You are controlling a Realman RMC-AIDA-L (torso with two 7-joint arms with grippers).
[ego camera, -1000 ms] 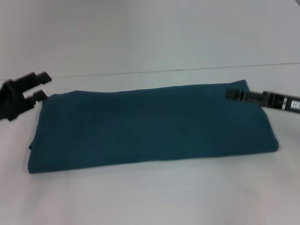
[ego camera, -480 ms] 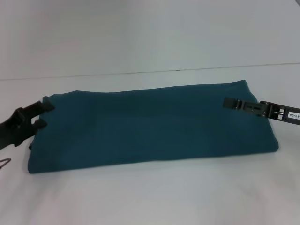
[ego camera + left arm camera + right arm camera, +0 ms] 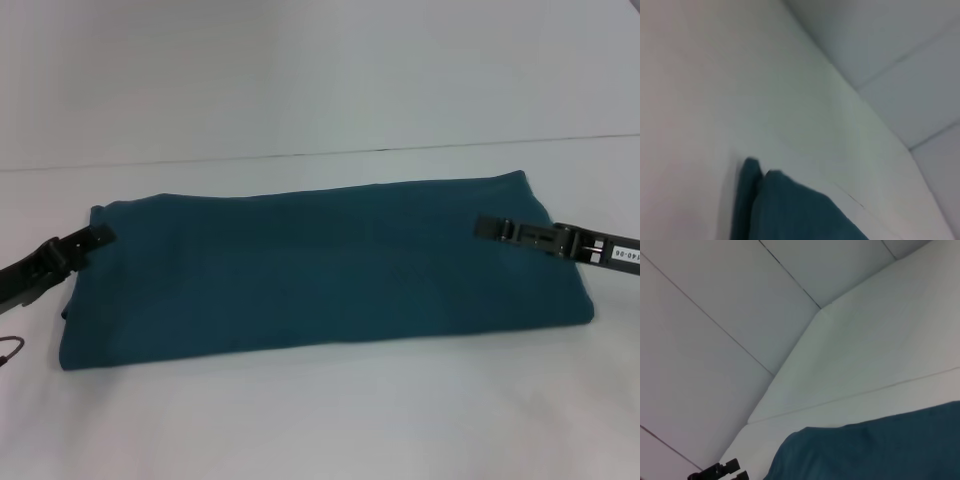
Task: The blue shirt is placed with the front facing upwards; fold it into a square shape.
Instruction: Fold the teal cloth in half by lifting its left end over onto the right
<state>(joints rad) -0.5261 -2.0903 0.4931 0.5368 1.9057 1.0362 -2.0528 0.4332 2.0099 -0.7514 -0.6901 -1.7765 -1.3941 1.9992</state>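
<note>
The blue shirt (image 3: 320, 265) lies on the white table (image 3: 320, 420), folded into a long flat band with plain teal up; no print or collar shows. My left gripper (image 3: 100, 237) is low at the band's far left corner, turned flat. In the right wrist view it (image 3: 735, 470) shows two fingertips apart, beside the shirt (image 3: 880, 445). My right gripper (image 3: 480, 228) reaches in from the right and lies flat over the band's right end. The left wrist view shows a layered shirt corner (image 3: 790, 210).
The table's back edge (image 3: 320, 153) runs behind the shirt, with a pale wall beyond. A small loop of wire (image 3: 8, 350) shows at the left edge. Bare table lies in front of the shirt.
My left gripper has come down and in from above the table's left side to the shirt's far left corner and turned flat. My right gripper has barely moved over the shirt.
</note>
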